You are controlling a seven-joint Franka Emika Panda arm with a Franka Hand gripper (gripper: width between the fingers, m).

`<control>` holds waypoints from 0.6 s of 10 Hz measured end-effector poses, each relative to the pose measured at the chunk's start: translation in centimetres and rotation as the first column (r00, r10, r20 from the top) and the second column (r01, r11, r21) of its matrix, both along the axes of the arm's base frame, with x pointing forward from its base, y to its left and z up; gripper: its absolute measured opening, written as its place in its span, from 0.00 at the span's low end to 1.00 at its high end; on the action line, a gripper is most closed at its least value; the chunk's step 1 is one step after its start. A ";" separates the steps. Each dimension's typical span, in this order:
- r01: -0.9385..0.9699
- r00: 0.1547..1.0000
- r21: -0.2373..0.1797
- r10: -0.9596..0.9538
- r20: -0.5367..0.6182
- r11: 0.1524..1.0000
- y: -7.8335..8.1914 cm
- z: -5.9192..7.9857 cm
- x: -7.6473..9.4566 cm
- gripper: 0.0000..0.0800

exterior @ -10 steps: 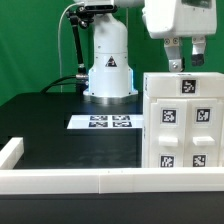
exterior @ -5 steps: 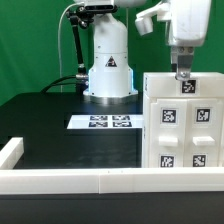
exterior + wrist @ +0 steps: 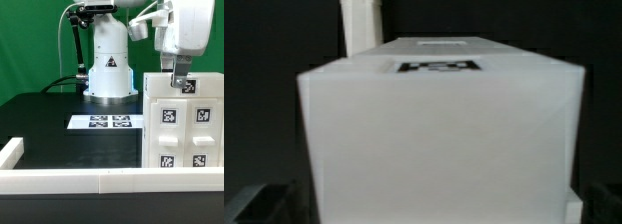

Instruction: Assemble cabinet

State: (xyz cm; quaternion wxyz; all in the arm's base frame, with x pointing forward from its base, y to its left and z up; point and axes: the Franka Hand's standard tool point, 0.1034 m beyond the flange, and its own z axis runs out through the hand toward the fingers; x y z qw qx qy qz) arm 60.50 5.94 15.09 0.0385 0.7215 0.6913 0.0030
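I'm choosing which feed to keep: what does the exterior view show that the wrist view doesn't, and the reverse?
Only the exterior view shows the arm's base, the marker board, the green backdrop and the cabinet's tagged front. Only the wrist view shows the cabinet close up as a plain white block with one tag on its far top. Both show the cabinet and the dark table.

the arm stands on its white base (image 3: pixel 108 72) at the far edge of the tabletop. the wrist reaches toward the far right corner and points straight down. the gripper (image 3: pixel 177 80) hangs low there; its fingers are wide apart.
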 end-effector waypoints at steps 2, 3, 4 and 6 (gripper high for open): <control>0.025 1.000 0.001 -0.025 0.001 1.000 -0.3 0.0 0.0 0.70; 0.049 0.999 0.002 -0.049 0.002 0.999 -0.3 0.0 0.0 0.70; 0.049 0.999 0.002 -0.049 0.002 0.999 -0.4 0.0 0.0 0.70; 0.168 0.986 0.011 -0.168 0.007 0.986 -0.3 0.0 0.0 0.70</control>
